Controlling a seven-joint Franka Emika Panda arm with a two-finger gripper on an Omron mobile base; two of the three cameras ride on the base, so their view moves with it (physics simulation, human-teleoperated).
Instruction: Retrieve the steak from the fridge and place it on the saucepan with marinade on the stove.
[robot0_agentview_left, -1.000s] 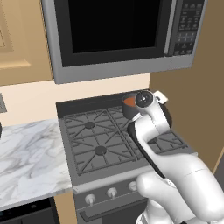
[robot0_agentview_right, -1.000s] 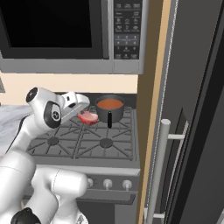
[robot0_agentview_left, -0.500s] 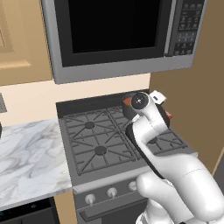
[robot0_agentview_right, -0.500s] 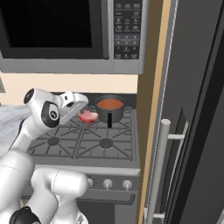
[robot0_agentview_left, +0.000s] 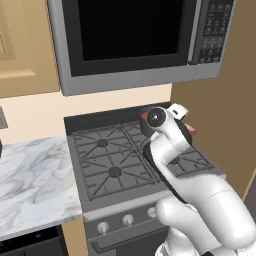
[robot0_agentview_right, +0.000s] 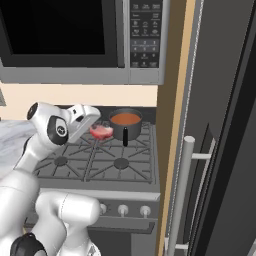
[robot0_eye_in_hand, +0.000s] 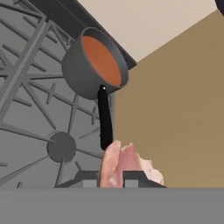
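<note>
Red, pale-marbled meat — the steak — sits clamped between the finger tips of the hand, jaws drawn in on it. In the right base view the steak hangs above the black grates of the stove, just beside the saucepan on its left and not yet over the rim.

In the hand view the slab stands on edge, its long axis running out ahead of the fingers toward the pan's black handle.

Judgement on the step in hand: carry the steak on until it is over the orange-red liquid, past the handle — approach from above so the slab clears the rim. Lower it close to the surface before parting the fingers; a high release risks splashing or the meat catching the rim and falling onto the grates.

Beyond the pan: the beige back wall, with the microwave overhead.
</note>
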